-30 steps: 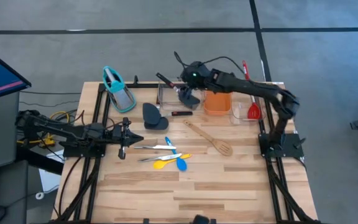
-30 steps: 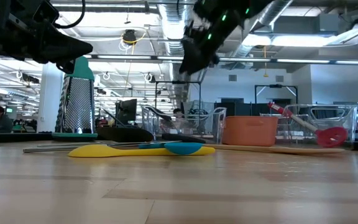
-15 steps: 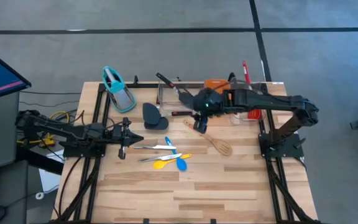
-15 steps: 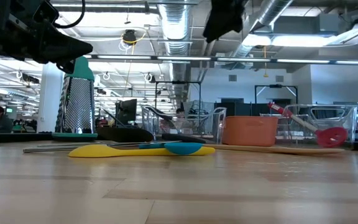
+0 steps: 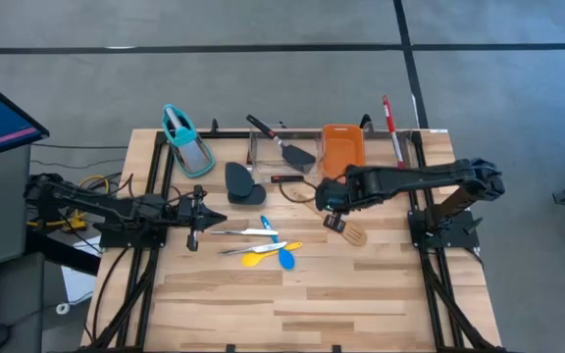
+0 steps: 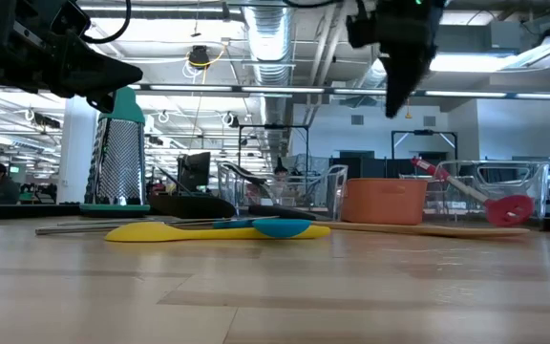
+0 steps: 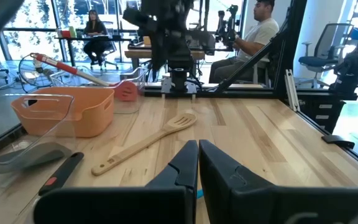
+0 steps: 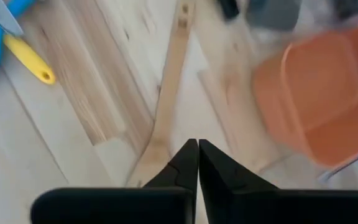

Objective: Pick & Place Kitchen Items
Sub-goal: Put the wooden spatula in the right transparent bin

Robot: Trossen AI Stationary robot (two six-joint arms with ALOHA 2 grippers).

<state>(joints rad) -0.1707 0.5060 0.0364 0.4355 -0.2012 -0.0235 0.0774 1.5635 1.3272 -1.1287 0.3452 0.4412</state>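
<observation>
Looks like the wooden spoon (image 5: 333, 222) is being lined up for a pick. It's lying flat mid-table beside the orange tub (image 5: 342, 148), with the right gripper (image 5: 333, 219) hung above it, fingers pinched together, nothing held. Fingers need spreading, then lowering. The left gripper (image 5: 193, 238) is parked by the table knives (image 5: 240, 232), also closed.

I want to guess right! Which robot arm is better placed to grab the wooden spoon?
The right gripper probably: it hangs directly over the wooden slotted spoon, jaws shut. The left gripper waits farther off, near the silver table knives.

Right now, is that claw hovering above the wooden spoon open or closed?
Closed: the right gripper shows its fingers pressed together above the wooden slotted spoon, holding nothing.
</observation>
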